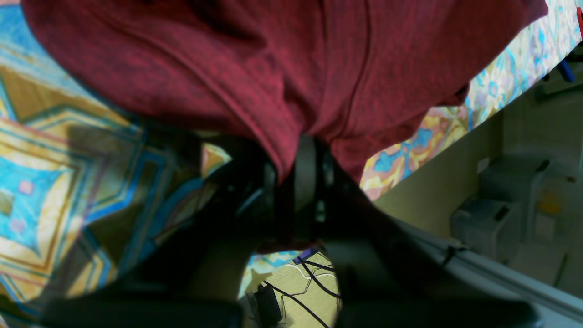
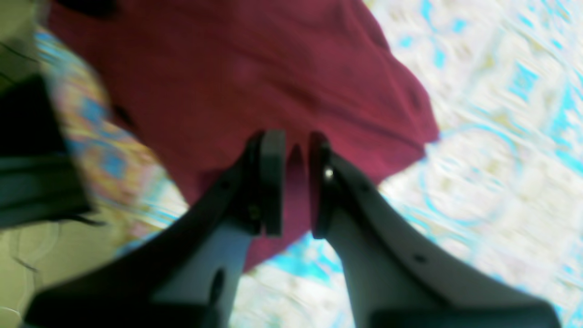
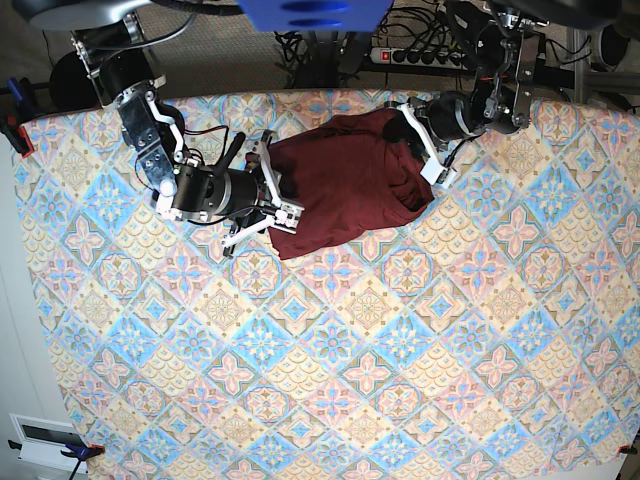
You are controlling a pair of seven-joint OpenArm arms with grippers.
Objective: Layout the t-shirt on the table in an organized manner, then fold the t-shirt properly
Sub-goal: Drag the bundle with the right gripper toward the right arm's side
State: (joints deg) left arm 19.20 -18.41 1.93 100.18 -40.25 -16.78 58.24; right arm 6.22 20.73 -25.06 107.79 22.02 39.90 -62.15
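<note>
The dark maroon t-shirt (image 3: 345, 185) lies bunched in a heap near the far edge of the patterned table (image 3: 350, 380). My right gripper (image 3: 275, 200) is at the shirt's left edge. In the right wrist view it (image 2: 296, 150) is slightly open over the shirt (image 2: 237, 77) above the table (image 2: 492, 136). My left gripper (image 3: 418, 150) is at the shirt's right side. In the left wrist view it (image 1: 298, 150) is shut on a pinch of the shirt (image 1: 273, 59), which hangs over the table (image 1: 41, 191).
The table's far edge runs just behind the shirt. A power strip with cables (image 3: 420, 55) lies on the floor beyond it. Cables (image 1: 300, 282) and grey boxes (image 1: 501, 214) show below the table edge. A clamp (image 3: 12, 125) grips the left edge.
</note>
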